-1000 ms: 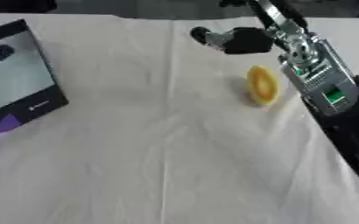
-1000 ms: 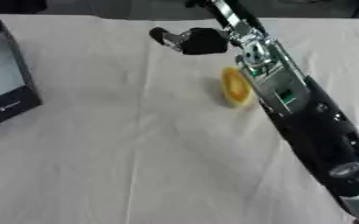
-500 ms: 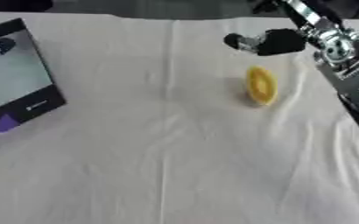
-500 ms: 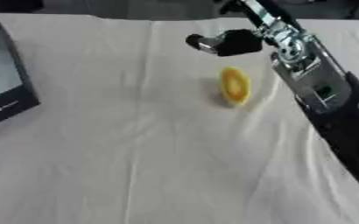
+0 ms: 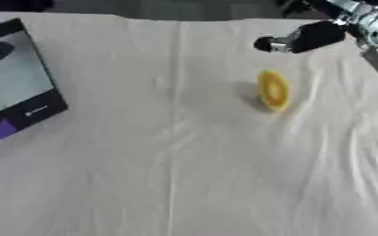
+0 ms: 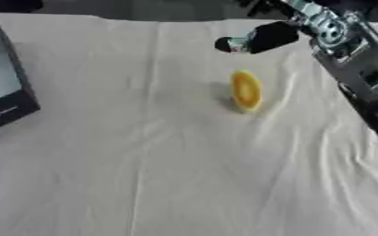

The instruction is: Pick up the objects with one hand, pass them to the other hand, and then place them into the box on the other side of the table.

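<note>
Right hand [image 6: 261,38] sits upper right of the frame, above the bench cloth [image 6: 168,161] — it's a dark blurred shape with a black tip pointing toward frame left, and I can't tell whether the fingers are spread or curled. Nothing visibly in it. The arm [image 6: 350,60] runs from the hand down along the right edge, black with silver joints.

Box [image 5: 14,83] at the left edge, upper half of the frame: dark rim, pale grey inside, a purple patch at its lower corner. There's a small dark shape in the box's top-left corner, the tip of the left hand.

Yellow object [image 5: 274,90] — oval, seems to stand on edge — is on the cloth right of centre, below the hand and apart from it, well away from the box. Left hand shows only by its tip, in the left eye view.
</note>
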`<state>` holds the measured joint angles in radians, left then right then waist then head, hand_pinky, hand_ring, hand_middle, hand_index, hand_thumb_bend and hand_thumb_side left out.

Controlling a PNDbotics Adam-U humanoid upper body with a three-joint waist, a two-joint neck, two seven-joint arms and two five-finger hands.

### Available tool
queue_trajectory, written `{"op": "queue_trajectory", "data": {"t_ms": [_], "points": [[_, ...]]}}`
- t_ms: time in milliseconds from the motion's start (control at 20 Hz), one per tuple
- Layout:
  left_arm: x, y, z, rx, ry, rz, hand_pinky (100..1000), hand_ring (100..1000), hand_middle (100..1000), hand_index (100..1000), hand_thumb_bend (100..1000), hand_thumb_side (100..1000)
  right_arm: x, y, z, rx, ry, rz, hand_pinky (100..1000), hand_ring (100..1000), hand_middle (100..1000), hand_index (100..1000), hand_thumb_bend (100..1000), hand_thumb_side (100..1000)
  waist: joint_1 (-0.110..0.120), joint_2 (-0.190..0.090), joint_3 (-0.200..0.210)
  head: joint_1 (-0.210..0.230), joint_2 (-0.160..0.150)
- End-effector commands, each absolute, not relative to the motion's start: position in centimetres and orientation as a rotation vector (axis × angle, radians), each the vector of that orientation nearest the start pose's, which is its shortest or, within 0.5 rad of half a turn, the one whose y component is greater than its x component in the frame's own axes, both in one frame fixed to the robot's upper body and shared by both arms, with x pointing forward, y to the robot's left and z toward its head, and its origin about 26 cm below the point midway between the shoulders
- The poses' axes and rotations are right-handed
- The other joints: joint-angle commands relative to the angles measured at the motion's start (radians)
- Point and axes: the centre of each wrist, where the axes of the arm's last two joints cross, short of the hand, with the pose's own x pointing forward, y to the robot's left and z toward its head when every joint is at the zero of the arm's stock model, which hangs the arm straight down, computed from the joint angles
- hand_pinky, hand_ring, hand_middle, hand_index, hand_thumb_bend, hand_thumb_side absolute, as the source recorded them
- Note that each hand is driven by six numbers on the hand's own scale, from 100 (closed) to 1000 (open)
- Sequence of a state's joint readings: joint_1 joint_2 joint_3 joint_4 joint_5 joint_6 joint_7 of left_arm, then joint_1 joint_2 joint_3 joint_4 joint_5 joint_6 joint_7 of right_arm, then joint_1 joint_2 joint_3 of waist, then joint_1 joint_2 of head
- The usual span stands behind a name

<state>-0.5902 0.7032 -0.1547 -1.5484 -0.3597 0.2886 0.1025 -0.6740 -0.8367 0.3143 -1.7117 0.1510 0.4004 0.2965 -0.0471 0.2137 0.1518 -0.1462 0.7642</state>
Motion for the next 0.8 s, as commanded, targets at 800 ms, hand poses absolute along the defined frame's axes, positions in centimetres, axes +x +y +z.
{"op": "queue_trajectory", "data": {"t_ms": [800], "points": [[37.9, 32.0, 24.2, 1.07, -1.763, -0.701, 798, 656, 618, 703, 726, 402, 36.6, -28.2, 24.4, -0.677, -1.327, 1.19, 876, 745, 726, 829, 582, 363, -0.008, -0.023, 0.004, -0.029, 0.006]]}}
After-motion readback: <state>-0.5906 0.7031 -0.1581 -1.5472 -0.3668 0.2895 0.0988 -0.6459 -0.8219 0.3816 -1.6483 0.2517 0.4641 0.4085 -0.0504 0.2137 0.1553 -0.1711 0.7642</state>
